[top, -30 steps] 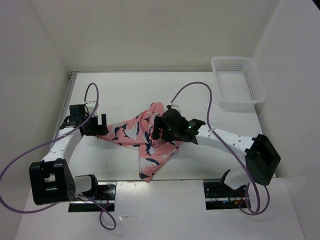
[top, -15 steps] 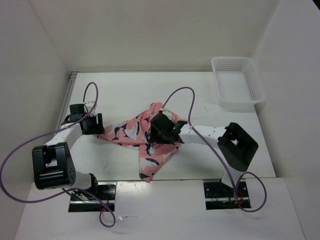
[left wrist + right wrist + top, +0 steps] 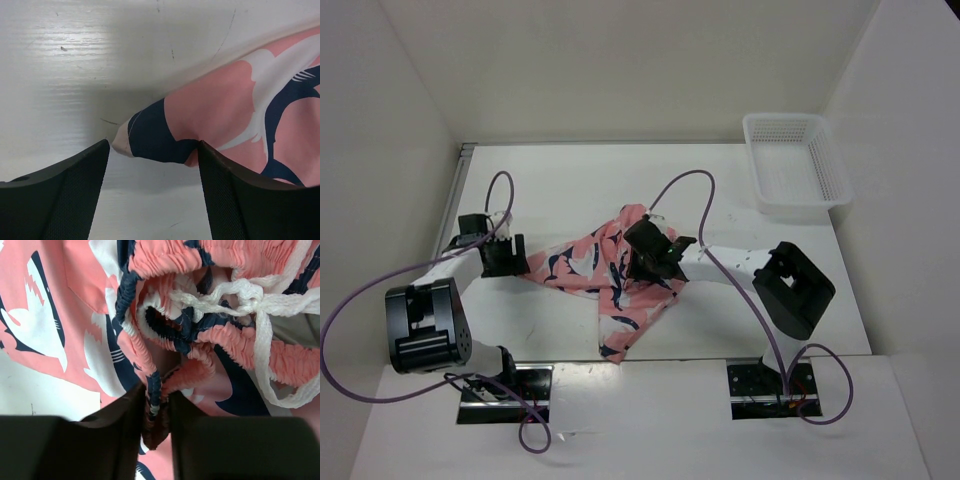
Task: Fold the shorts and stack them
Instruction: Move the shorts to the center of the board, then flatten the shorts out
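The shorts (image 3: 592,265) lie crumpled on the table (image 3: 560,180), well left of the basket (image 3: 798,160). The right gripper (image 3: 156,392) pinches a fold of their elastic waistband tight. The left gripper (image 3: 152,150), farthest from the basket, gapes wide around a navy hem corner without clamping it.

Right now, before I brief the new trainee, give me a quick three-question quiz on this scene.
1. Multiple choice: the right gripper pinches the shorts at the A) leg hem, B) waistband, C) drawstring.
2. True or false: the left gripper is clamped shut.
3. Fill in: the basket stands at the table's far ____ corner.
Key: 1 B; 2 false; 3 right.
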